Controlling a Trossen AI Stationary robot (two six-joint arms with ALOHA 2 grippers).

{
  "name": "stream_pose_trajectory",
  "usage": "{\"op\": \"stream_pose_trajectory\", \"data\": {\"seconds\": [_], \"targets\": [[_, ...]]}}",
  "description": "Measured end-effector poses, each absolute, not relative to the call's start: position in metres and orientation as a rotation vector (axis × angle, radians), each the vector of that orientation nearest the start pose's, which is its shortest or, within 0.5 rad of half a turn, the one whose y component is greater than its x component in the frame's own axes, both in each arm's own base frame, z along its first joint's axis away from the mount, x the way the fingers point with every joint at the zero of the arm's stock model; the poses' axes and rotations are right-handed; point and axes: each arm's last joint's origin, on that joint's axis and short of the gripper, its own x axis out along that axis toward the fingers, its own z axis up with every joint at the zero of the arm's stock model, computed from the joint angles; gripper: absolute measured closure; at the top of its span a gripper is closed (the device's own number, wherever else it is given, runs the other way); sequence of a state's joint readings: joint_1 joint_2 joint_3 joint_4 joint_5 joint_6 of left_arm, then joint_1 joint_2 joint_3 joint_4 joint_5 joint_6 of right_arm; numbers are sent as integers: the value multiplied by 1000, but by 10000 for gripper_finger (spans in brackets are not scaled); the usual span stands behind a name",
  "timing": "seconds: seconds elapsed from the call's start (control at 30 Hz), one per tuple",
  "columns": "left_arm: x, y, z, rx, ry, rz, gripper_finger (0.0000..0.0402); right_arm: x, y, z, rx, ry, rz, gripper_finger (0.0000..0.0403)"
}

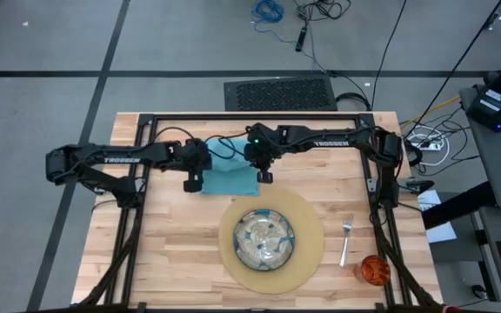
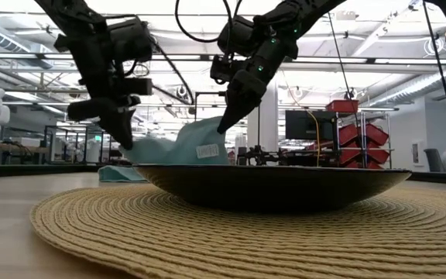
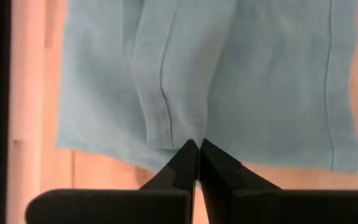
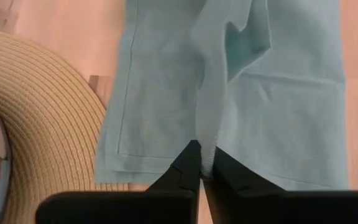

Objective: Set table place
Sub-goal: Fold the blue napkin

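- I have the left pincer [image 1: 193, 183] clamped together on a fold at the left edge of the teal napkin [image 1: 230, 178], upper centre of the high view, above the placemat [image 1: 307, 252].
- The napkin looks light, soft and limp to me; it sags between grips, so hems and corners seem the best holds.
- Its long axis runs left-right across the worktop [image 1: 172, 252], I judge.
- The right pincer [image 1: 266, 176] pinches its right edge, closed on the cloth.
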State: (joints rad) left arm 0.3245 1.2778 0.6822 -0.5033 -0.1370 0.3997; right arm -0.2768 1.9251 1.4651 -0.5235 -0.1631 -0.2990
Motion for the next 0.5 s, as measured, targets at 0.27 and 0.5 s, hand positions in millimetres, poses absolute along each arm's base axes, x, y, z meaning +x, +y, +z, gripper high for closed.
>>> {"op": "stream_pose_trajectory", "data": {"seconds": [0.27,0.5], "targets": [[212,71,177,231,1131,172,402,395,-106,215,-36,977,63,403],[214,65,177,237,1126,148,402,390,-105,206,-9,1014,86,403]]}}
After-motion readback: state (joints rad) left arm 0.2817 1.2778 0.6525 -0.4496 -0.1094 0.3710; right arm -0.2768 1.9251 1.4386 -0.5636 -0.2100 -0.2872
